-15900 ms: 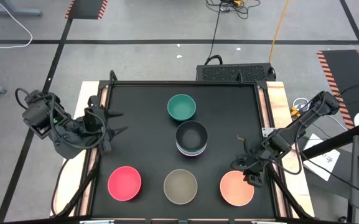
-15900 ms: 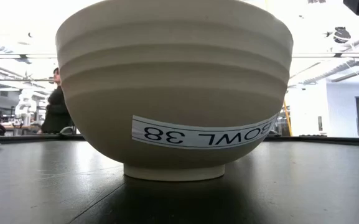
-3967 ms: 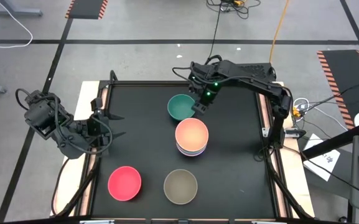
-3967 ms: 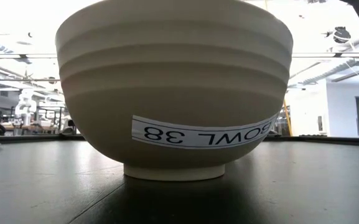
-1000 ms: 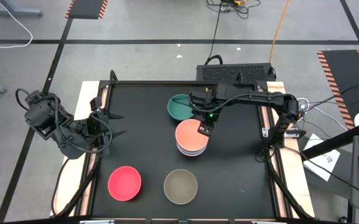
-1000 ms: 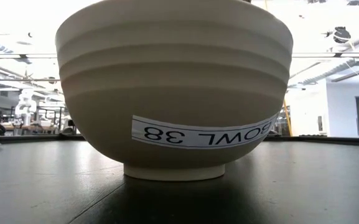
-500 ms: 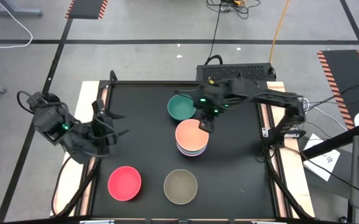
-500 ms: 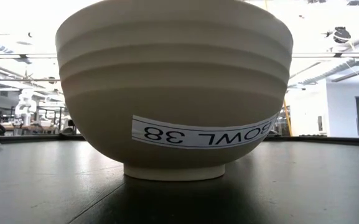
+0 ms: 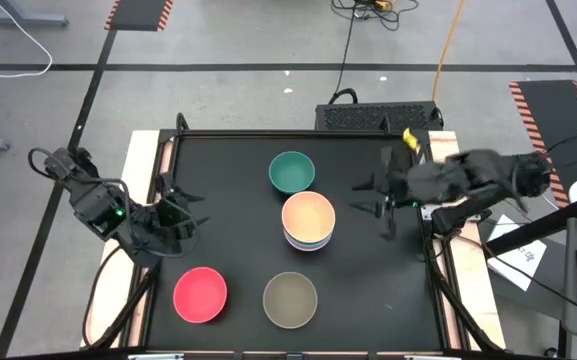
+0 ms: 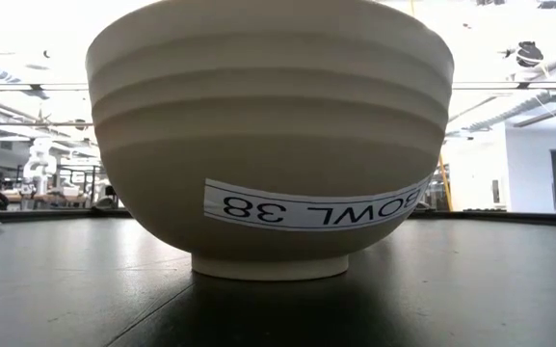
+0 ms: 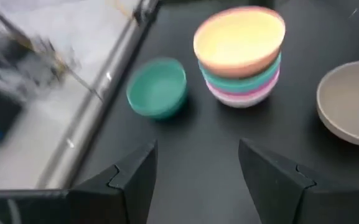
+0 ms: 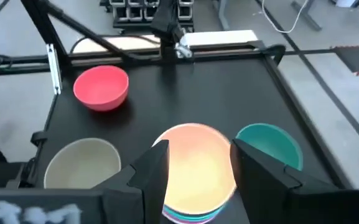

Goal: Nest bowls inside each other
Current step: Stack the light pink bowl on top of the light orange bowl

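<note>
A stack of nested bowls [image 9: 308,224] stands mid-table with the peach-orange bowl [image 12: 195,167] on top. A teal bowl [image 9: 292,172] sits behind it. A red-pink bowl [image 9: 200,295] and an olive-grey bowl [image 9: 290,299] sit near the front edge; the olive-grey one [image 10: 268,135] fills the low view. My right gripper [image 9: 370,200] hovers open to the right of the stack, raised. My left gripper [image 9: 192,210] hangs open at the table's left side, pointing toward the stack [image 11: 241,59]. Neither touches anything.
A wooden frame with rails [image 9: 146,170] borders the black mat on both sides. A dark box [image 9: 378,116] stands behind the table's far edge. Bare mat lies between the stack and the right edge [image 9: 388,290].
My right gripper has drawn away from the top of the stack toward the table's right edge, rising and turning as it went. The peach-orange bowl stays on the stack. My left gripper has sunk a little at the table's left side.
</note>
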You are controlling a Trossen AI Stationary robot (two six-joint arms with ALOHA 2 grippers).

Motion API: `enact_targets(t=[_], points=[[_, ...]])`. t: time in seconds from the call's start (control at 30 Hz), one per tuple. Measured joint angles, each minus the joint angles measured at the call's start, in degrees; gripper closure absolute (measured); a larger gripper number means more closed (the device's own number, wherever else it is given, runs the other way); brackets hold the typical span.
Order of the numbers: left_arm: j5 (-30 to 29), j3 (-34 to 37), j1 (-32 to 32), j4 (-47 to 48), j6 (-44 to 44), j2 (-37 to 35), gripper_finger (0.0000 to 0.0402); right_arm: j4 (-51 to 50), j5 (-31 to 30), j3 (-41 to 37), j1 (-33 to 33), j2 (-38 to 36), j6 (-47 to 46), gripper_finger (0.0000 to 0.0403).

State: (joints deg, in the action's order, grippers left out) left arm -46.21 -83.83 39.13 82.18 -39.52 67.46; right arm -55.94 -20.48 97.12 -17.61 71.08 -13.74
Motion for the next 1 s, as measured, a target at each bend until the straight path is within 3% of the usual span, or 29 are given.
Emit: enact_targets(t=[0.2, 0.33, 0.53, 0.73, 0.83, 1.0], points=[[4.18, 16.66, 4.59, -1.2, -19.46, -9.44, 0.0174, 23.13, -3.36, -24.73, -7.34, -10.68, 2.54, 0.0238], [6.71, 24.43, 6.5, -9.17, -23.01, -14.47, 0.0174, 34.46, -3.11, -37.52, -9.52, -16.73, 2.86, 0.0238], [14.38, 31.69, 6.68, -22.35, -24.27, -15.63, 0.0174, 44.61, -3.51, -50.44, -11.93, -21.18, 1.1, 0.0238], [19.16, 38.95, 6.68, -24.37, -32.12, -15.03, 0.0174, 59.35, -3.47, -62.79, -15.01, -22.37, 0.95, 0.0238], [20.17, 40.66, 6.65, -27.95, -32.58, -15.08, 0.0174, 63.45, -3.47, -66.24, -16.47, -23.34, 1.15, 0.0238], [26.62, 42.43, 6.78, -32.55, -31.77, -15.08, 0.0174, 66.17, -4.97, -69.18, -19.08, -24.83, 2.18, 0.0238]])
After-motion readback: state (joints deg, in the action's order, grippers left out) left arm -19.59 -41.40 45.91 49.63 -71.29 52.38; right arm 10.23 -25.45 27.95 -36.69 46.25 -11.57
